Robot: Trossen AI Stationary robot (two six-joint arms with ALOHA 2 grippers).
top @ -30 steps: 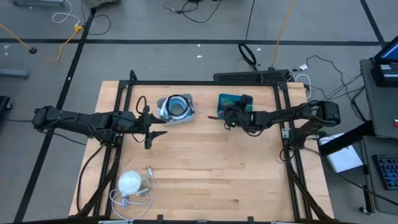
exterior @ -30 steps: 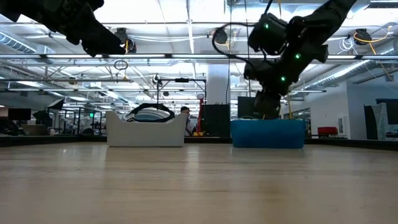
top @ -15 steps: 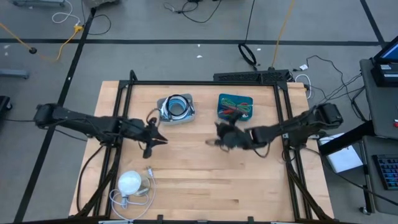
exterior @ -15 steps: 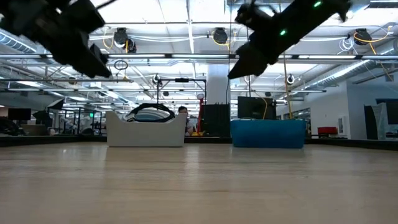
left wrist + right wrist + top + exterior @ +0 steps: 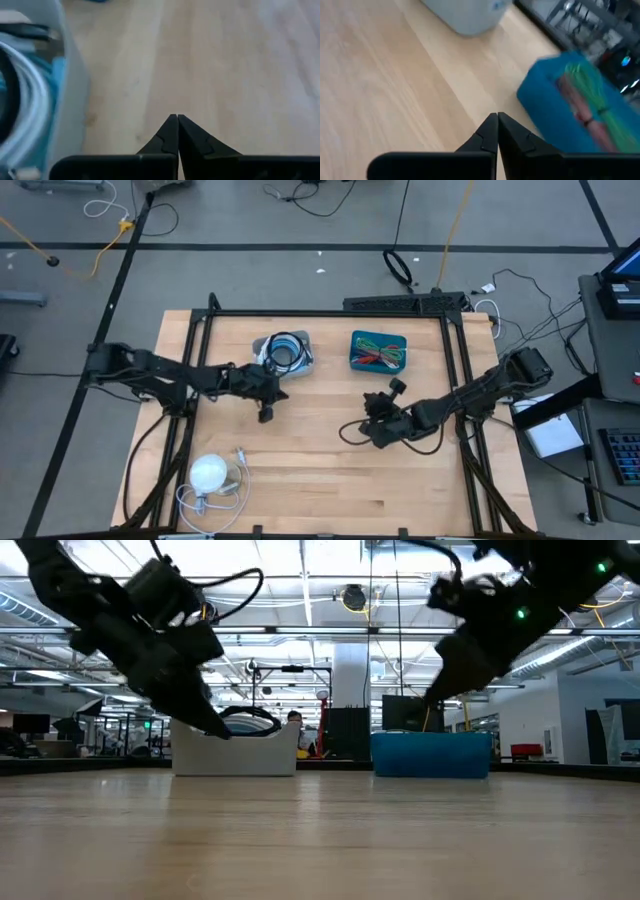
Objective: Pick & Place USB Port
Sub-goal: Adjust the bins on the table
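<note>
both arms have moved: left gripper (image 5: 266, 414) and right gripper (image 5: 368, 430) now clenched empty over the table (image 5: 320, 470).

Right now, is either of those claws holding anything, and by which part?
Nothing is held. The left gripper and right gripper both have their jaws shut together, empty, above bare table.

Open tabletop (image 5: 330, 470) mid-board; white bin (image 5: 283, 355), blue bin (image 5: 379, 350) and, seemingly, white puck (image 5: 209, 473) as obstacles.
</note>
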